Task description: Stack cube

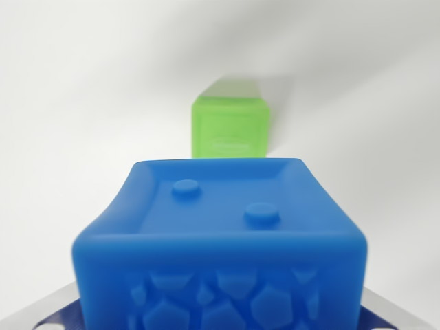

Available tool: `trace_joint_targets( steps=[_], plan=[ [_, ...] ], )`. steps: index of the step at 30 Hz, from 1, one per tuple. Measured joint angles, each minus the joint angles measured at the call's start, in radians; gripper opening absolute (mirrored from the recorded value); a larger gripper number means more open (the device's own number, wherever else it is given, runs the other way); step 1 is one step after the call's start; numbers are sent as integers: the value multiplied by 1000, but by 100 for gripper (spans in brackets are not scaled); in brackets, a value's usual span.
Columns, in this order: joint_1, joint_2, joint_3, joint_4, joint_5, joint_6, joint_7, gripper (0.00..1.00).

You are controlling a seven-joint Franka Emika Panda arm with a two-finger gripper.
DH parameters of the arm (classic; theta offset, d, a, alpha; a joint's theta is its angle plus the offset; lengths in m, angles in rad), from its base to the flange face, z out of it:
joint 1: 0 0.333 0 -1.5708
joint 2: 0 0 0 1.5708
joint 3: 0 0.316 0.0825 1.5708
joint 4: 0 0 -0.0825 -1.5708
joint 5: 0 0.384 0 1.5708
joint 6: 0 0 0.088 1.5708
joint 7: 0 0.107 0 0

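- You have two cubes in the wrist view: one blue cube (220,240) and one green cube (230,128).
- The blue cube fills the lower half of the picture, very close to the camera and partly blurred. Its upper face is recessed, with two round studs; its near face carries raised angular shapes.
- The green cube sits further off on the white surface (75,103), above the blue one in the picture and apart from it.
- An oval embossed mark shows on the green cube's near face; you cannot read any writing in it.
- Grey metal parts (51,302) flank the blue cube at the bottom corners. You cannot tell from this whether the claw grips the cube or how wide it stands.
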Motion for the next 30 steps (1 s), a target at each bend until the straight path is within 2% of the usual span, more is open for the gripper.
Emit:
trace_joint_targets(
  steps=[30],
  plan=[
    [1,175,0,-17,0,186,0,0]
  ],
)
